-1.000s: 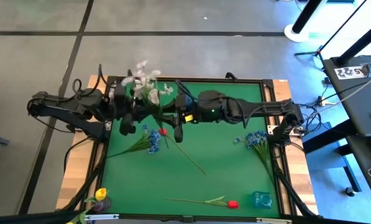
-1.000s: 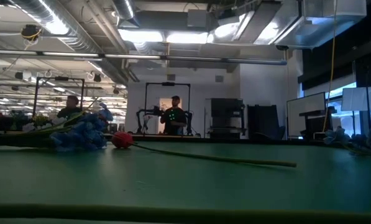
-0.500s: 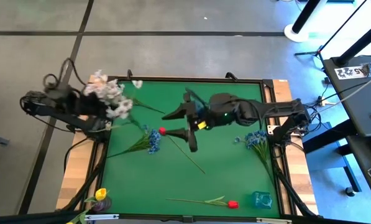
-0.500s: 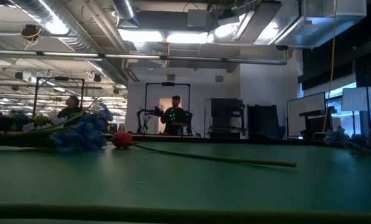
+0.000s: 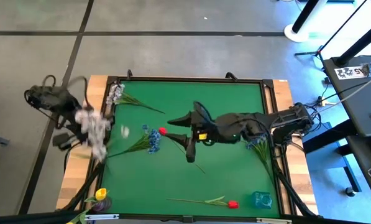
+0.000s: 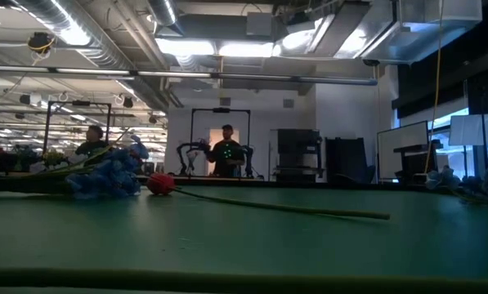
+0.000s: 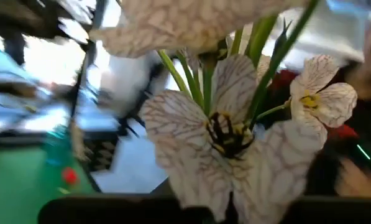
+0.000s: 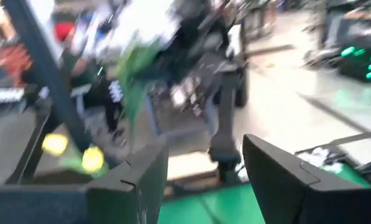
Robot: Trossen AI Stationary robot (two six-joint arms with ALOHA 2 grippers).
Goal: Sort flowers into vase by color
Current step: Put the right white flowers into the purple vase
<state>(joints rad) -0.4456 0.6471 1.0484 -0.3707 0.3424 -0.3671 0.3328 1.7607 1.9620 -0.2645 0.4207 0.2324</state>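
**Mid-air carry of a white spray: where the sort may fail**

Currently the left gripper [image 5: 79, 127] is clamped on the white small-blossom spray [image 5: 93, 129], carried off the table's left edge, blossoms filling the left wrist view [image 7: 229, 134]. The right gripper [image 5: 189, 134] hangs empty, jaws apart, above the table's middle. A second white spray [image 5: 115, 94] lies at the far-left corner; a yellow tulip [image 5: 100, 195] stands in a vase at the near-left corner. Likely risks: the thin stem slipping from the grip during a swing, or the blossoms snagging cables beside the left edge, judging by how far out the spray hangs.
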